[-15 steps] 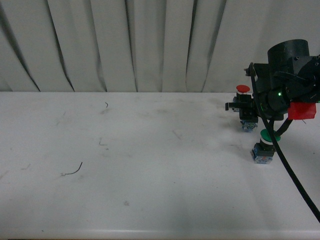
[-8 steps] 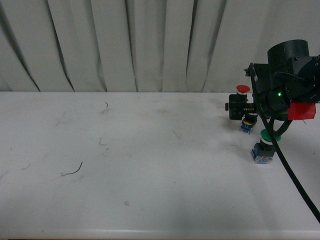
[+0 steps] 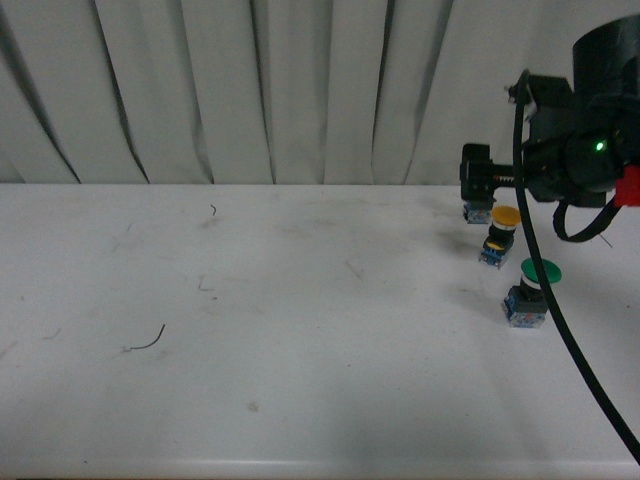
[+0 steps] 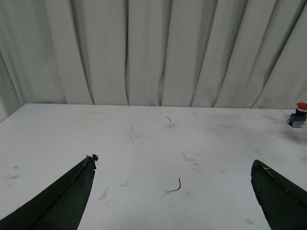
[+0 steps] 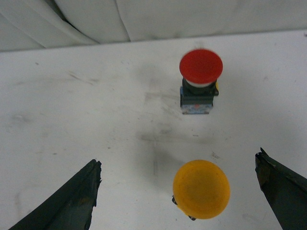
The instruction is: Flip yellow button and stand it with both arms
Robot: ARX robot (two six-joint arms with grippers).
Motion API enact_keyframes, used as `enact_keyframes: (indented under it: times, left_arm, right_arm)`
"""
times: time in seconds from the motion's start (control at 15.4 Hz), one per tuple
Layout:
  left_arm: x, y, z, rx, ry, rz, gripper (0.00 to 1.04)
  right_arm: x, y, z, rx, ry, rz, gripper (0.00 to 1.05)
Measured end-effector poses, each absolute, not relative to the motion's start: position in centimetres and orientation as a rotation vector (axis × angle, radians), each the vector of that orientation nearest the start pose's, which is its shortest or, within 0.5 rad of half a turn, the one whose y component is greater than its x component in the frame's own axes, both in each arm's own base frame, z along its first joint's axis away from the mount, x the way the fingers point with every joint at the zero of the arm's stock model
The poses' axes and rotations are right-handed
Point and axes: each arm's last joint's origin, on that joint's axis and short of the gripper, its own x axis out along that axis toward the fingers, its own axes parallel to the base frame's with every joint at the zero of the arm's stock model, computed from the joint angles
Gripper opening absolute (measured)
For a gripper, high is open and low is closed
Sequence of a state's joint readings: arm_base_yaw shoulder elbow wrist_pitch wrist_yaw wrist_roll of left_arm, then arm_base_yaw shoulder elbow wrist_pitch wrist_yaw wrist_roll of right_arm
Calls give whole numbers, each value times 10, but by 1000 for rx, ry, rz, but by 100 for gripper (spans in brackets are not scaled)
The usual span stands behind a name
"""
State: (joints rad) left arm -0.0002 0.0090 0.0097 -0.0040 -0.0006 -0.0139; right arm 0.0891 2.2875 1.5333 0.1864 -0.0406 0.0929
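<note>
- Now the yellow button (image 3: 499,237) stands cap-up on the white table (image 3: 300,330), far on the robot's right side, free of any grip.
- In the front view it sits between the red button and the green button (image 3: 530,293); the red one there is mostly hidden behind the right gripper (image 3: 478,178), with only its blue base showing.
- The right wrist view looks down on the yellow cap (image 5: 201,189), with the red button (image 5: 200,79) upright just beyond it; both lie between the two spread black fingers (image 5: 72,203).
- The right gripper's jaws are wide apart and hold nothing; it hangs above the table, over the red button and just behind the yellow one.
- The left gripper (image 4: 175,191) is likewise spread wide and empty, its fingers (image 4: 62,201) framing bare table well apart from the buttons; the red button (image 4: 298,114) shows small at the far edge of that view.
- A short dark wire scrap (image 3: 148,342) lies on the table's left part.
</note>
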Motion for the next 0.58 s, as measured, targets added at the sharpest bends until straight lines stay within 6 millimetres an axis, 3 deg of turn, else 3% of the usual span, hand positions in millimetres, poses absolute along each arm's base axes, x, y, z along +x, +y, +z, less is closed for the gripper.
enact_keyframes:
  times: [0.13, 0.32, 0.39, 0.45, 0.58]
  left_arm:
    - [98, 0, 166, -14, 3, 0, 98]
    - [98, 0, 166, -14, 3, 0, 98]
    - [98, 0, 166, -14, 3, 0, 98]
    - [98, 0, 166, -14, 3, 0, 98]
    - [98, 0, 166, -14, 3, 0, 98]
  right_arm:
    - [472, 34, 163, 124, 485, 131, 98]
    - [423, 10, 210, 223, 307, 168, 98]
    - [398, 5, 231, 242, 219, 191, 98]
    - [361, 1, 253, 172, 40, 100, 87]
    - [286, -1, 259, 67, -43, 5, 67]
